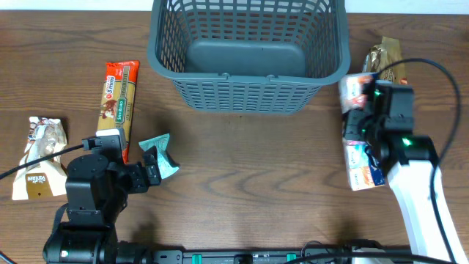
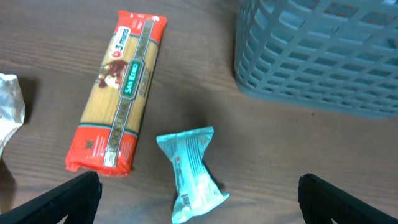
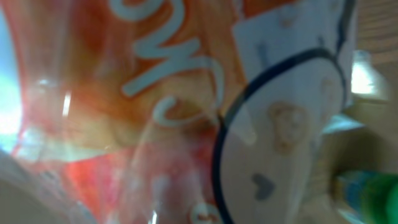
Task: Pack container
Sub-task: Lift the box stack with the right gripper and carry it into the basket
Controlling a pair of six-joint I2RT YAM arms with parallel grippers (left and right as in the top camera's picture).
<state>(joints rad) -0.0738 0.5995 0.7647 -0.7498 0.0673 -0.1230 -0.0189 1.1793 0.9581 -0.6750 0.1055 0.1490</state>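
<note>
The container (image 1: 242, 94) sits at the far centre of the dark wooden worktop (image 1: 256, 169). It stands upright on its base with its mouth facing up and its long axis running left to right. Its far edge is cut off by the top of the overhead view, and nothing shows on its solid floor.

On the left, the left tool (image 1: 152, 172) has its fingers (image 2: 68, 199) spread wide, pinching nothing. They hover right over a small teal packet (image 2: 189, 174) that lies on the worktop, crumpled and tilted. Just left of it is a red spaghetti packet (image 1: 119, 99), lying lengthwise from near to far, its far end leaning slightly toward the container. Further left lies a white-and-brown snack bag (image 1: 40, 158), well apart from the container.

On the right, the right tool (image 1: 360, 117) is over an orange-and-white packet (image 1: 360, 170), which stretches from near to far just off the container's right near corner. The wrist camera shows only a blur of orange wrapper, so it cannot be told whether that tool is spread or pinching. Beyond it, near the container's right wall, lies a gold-brown packet (image 1: 385, 55).
</note>
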